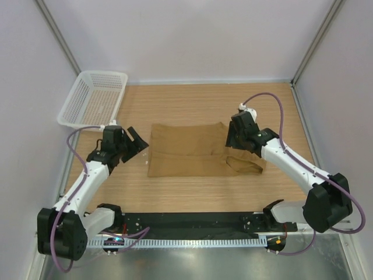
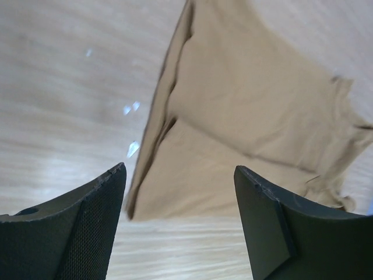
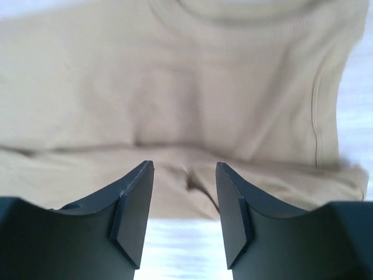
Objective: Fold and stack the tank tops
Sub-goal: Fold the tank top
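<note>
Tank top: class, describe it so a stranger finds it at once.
At the middle of the wooden table lies the tank top, folded over. It alone is tan-brown cloth; the basket at the far left is white mesh.

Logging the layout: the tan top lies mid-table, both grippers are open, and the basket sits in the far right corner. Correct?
No: the basket sits in the far left corner, as the top view shows. The tan top lies mid-table, and the left gripper and right gripper are open.
</note>
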You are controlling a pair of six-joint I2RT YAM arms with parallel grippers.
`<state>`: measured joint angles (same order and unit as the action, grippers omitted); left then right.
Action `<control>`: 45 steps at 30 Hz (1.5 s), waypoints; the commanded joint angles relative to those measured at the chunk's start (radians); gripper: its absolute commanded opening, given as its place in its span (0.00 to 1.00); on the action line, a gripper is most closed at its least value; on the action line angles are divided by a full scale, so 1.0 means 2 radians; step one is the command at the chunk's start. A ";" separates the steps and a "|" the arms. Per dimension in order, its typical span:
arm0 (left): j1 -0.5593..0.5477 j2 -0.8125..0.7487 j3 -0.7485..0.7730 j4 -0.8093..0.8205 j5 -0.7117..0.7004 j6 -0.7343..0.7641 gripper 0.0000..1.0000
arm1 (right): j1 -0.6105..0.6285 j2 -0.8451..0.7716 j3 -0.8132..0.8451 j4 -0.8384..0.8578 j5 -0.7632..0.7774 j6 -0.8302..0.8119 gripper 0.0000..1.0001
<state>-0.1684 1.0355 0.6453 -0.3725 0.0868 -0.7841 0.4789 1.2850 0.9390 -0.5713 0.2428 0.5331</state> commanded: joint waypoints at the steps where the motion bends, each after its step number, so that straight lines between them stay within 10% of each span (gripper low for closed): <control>1: 0.001 0.048 0.080 0.014 -0.010 -0.003 0.75 | 0.001 0.037 0.068 0.019 0.037 -0.030 0.54; 18: 0.008 0.218 0.141 0.129 -0.039 0.009 0.81 | -0.038 0.212 0.189 0.147 -0.001 -0.063 0.56; 45: 0.021 0.426 0.277 0.117 0.028 0.016 0.72 | -0.069 0.393 0.304 0.110 -0.065 -0.061 0.46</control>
<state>-0.1341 1.8702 1.1564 -0.1406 0.1139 -0.7578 0.3408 2.0613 1.4990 -0.3302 0.1364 0.4168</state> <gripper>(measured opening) 0.719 0.468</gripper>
